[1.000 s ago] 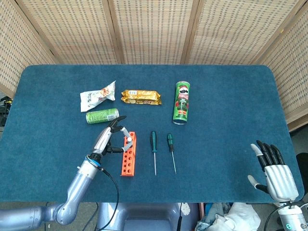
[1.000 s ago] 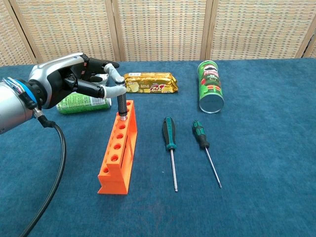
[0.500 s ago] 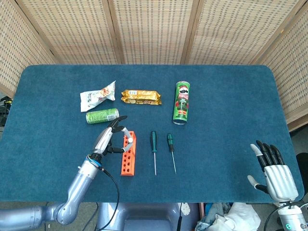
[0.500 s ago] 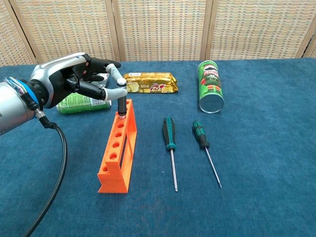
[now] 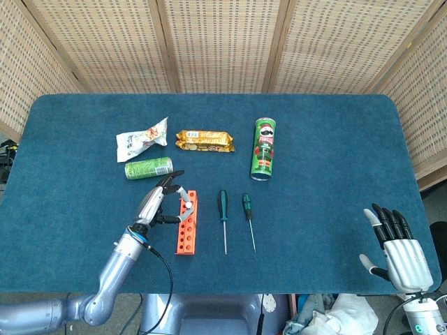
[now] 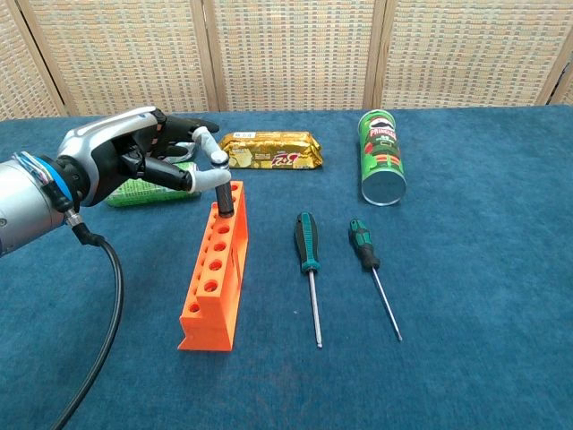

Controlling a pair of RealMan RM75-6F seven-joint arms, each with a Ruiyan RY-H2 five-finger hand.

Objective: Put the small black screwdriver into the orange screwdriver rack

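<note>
The small black screwdriver (image 6: 222, 192) is being seated upright in a hole near the far end of the orange screwdriver rack (image 6: 215, 269), so the task is judged nearly done; only release is being awaited. It is being pinched by the left hand (image 6: 134, 159), reaching from beside the rack. The right hand (image 5: 398, 244) is being held open, empty, well away.

The left arm extends from the worktop's near-left corner toward its centre. The left hand (image 6: 134, 161) pinches a small black handle with thumb and fingers (image 6: 208, 158). The right hand (image 5: 399, 248) rests at the near-right corner, fingers spread, holding nothing.
</note>
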